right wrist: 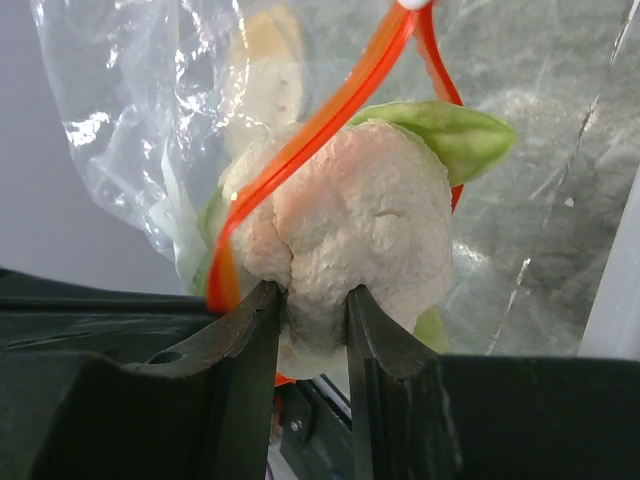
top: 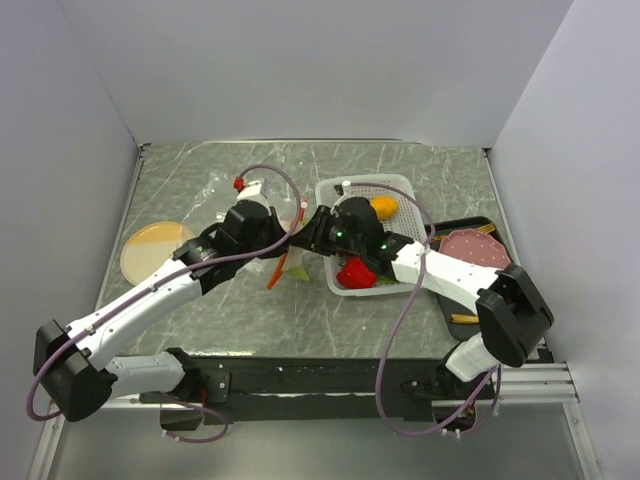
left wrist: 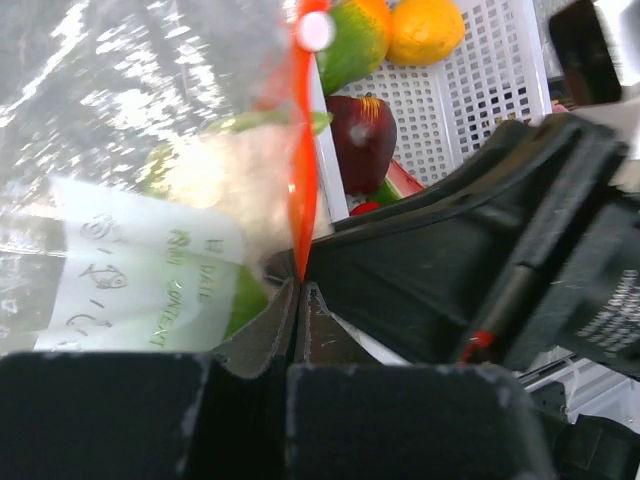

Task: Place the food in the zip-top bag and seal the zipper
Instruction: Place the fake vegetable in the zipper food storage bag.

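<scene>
The right gripper (right wrist: 312,300) pinches the white plastic toy cauliflower (right wrist: 360,230), half through the orange-red zipper loop (right wrist: 330,110) — the clear crinkly zip-top bag (right wrist: 130,120) lies straight ahead of its jaws, mid-table, beside the white perforated basket (top: 395,181) — while the left gripper (left wrist: 298,290) is clamped shut on that strip.

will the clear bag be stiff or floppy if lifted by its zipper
Probably floppy: the zip-top bag looks thin and crinkled around the cauliflower. Its zipper bows into a loop, so the mouth likely collapses if released. The glossy film may slip, though the left gripper pinches the strip.
</scene>
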You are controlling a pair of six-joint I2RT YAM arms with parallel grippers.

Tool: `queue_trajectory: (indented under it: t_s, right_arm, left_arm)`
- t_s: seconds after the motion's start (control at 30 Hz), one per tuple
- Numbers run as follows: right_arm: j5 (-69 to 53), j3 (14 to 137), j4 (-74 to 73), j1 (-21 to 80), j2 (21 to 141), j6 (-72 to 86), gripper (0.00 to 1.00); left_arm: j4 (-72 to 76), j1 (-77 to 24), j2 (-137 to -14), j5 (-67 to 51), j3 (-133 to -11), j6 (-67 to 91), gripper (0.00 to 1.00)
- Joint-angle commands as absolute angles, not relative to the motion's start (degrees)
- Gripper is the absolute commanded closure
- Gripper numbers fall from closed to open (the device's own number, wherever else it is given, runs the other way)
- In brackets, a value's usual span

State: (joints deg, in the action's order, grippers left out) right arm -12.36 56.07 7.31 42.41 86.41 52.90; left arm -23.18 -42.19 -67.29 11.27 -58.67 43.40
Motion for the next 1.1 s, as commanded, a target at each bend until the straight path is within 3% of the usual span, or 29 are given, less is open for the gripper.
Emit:
queue_trajectory:
  t_s: [0.0,0.5,0.6,0.63,0.7,0.73,0.87,1.07]
  right_arm:
    - [-8.09,57.12,9.76,41.31,80.95,53.97,0.92]
    - [-9.13,63.02,-2.64,41.05,85.25,50.45,0.87]
    - [-13.79,62.93,1.48,41.22,86.31,48.87,0.79]
    - [-15.89,63.19,1.84,41.13,87.00,48.43,0.69]
    - [-16.35,64.77,0.98,41.22,87.28,46.67,0.59]
    - [-15.83,65.38,-1.64,41.22,87.10,45.97,0.46]
    - [-12.06,64.78,-4.65,41.22,83.59,40.71,0.19]
    - [-5.02,64.42,-10.81,40.96,76.38,34.64,0.16]
  left_arm:
    - [-22.76,-42.28,-64.78,12.57,-58.10,45.35,0.99]
    - [-21.01,-42.28,-65.66,9.49,-59.68,45.52,0.99]
    - [-20.04,-42.36,-65.74,8.00,-59.41,46.23,0.99]
    - [-19.52,-42.36,-65.66,7.65,-59.41,46.32,0.99]
    - [-19.60,-42.36,-65.92,8.00,-59.68,46.32,0.99]
    - [-20.30,-42.36,-65.92,8.35,-59.85,46.32,0.99]
    - [-21.61,-42.36,-65.48,11.94,-60.20,46.06,0.99]
    - [-24.08,-42.28,-65.92,15.38,-61.35,46.40,0.99]
